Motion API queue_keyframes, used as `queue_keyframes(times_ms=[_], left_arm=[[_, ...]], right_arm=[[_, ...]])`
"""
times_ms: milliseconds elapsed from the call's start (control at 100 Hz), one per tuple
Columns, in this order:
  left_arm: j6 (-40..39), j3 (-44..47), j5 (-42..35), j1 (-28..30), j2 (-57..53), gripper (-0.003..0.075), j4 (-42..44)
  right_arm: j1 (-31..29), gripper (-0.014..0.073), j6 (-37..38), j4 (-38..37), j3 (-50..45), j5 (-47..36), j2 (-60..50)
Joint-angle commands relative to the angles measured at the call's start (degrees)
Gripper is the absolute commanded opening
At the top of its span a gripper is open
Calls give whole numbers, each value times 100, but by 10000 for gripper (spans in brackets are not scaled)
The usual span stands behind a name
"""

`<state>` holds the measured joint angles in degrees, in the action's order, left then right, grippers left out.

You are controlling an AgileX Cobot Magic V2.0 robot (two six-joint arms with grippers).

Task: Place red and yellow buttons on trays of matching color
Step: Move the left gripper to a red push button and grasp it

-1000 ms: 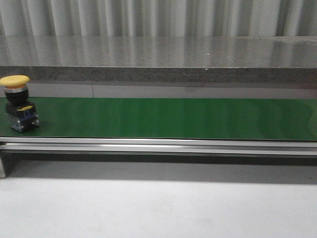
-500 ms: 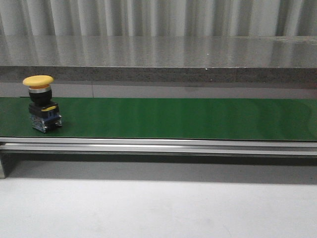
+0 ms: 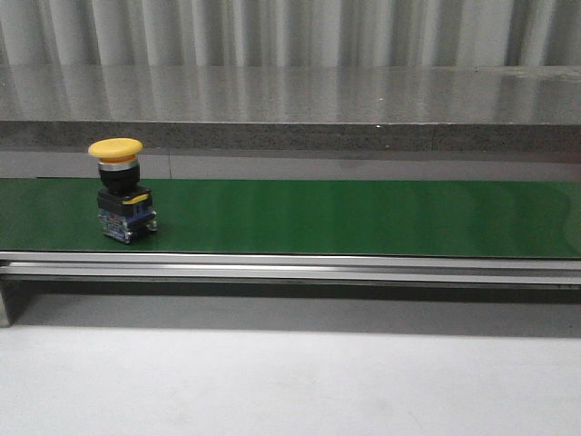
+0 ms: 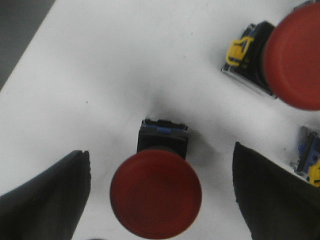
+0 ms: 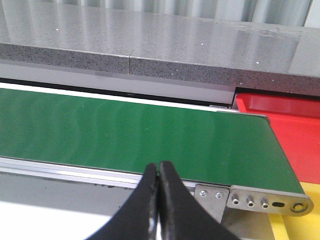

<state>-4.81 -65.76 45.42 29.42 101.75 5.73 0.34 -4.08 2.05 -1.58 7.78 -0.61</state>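
A yellow button (image 3: 121, 188) with a mushroom cap stands upright on the green conveyor belt (image 3: 345, 216), toward its left end. In the left wrist view a red button (image 4: 156, 191) stands on a white surface between the fingers of my open left gripper (image 4: 161, 192), which do not touch it. Another red button (image 4: 285, 57) lies further off beside it. My right gripper (image 5: 158, 166) is shut and empty, in front of the belt's end. A red tray (image 5: 295, 130) sits beyond that end, with a yellow tray (image 5: 300, 227) nearer to me.
A grey stone ledge (image 3: 290, 113) runs behind the belt. The belt's metal rail (image 3: 290, 268) and end bracket (image 5: 265, 199) face me. A third button's blue and yellow base (image 4: 311, 162) shows at the edge of the left wrist view.
The yellow button has travelled to the right along the belt, from the left edge of the front view to about a fifth of the way across.
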Motion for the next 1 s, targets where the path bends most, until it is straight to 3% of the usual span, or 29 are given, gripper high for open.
queue_keyframes(times_ms=[0,130,370,510,770,990], left_arm=[[-6,-153,-235,-1,-200,564,-35],[-6,-153,-123,-1,-106,523,-93],[19,-153,-201,-1,-104,211,-20],[19,-153,-190,-49,-139,113,109],[58,-153,-105,-354,-1042,90,98],[78,-153,-8,-970,-2069,90,87]], right_arm=[[4,-66,-20,-34,115,-415,-92],[4,-66,-20,-34,115,-415,-92],[4,-66,-20,-34,115,-415,-92],[4,-66,-20,-34,115,-415,-92],[4,-66,-20,-34,115,-415,-92],[4,-66,-20,-34,115,-415,-92]])
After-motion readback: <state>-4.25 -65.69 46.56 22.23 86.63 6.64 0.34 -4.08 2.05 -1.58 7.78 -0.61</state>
